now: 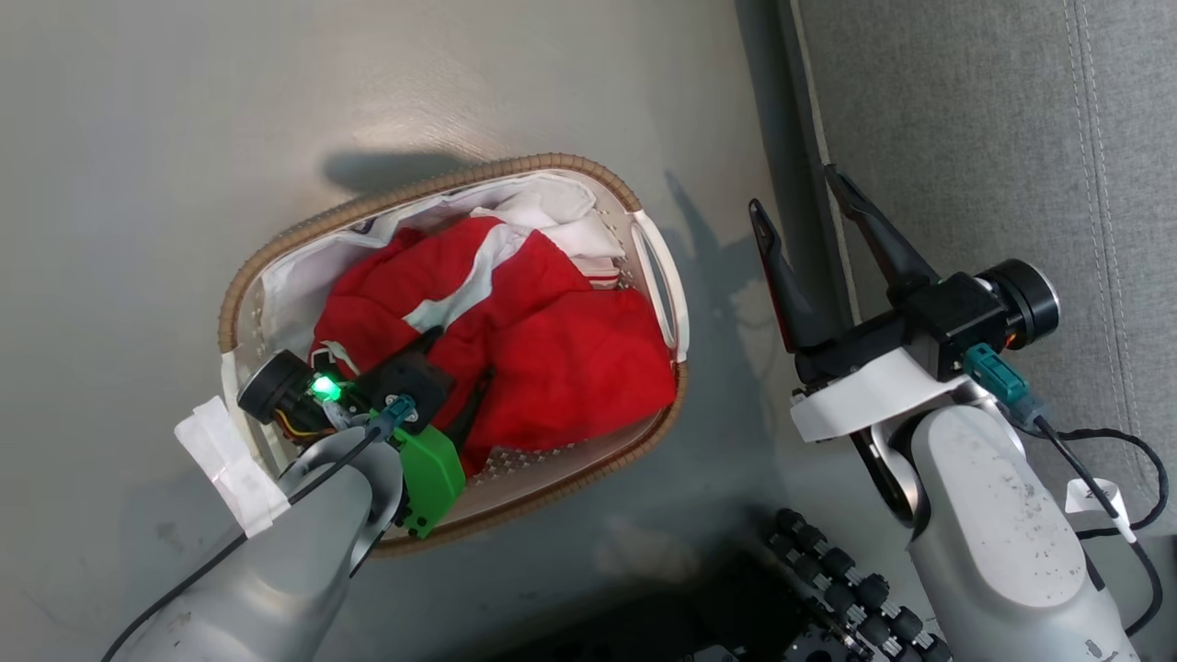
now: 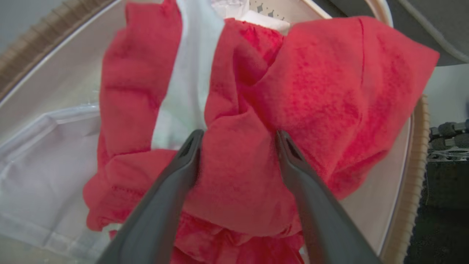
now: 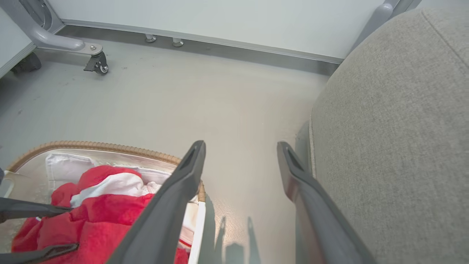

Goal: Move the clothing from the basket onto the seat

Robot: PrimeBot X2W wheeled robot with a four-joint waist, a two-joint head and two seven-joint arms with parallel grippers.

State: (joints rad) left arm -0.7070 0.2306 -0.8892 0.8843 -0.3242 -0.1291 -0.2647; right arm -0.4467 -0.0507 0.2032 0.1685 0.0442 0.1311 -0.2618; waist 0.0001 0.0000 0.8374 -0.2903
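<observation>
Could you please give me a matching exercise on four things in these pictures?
1. soft red and white clothing
2. oval cream perforated plastic basket with brown woven rim
3. left gripper
4. right gripper

A. open, over the grey floor beside the light-grey fabric seat
B. standing on that floor
C. piled in the basket
D. open, fingers astride a red fold

Pairs: 1-C, 2-B, 3-D, 4-A.
</observation>
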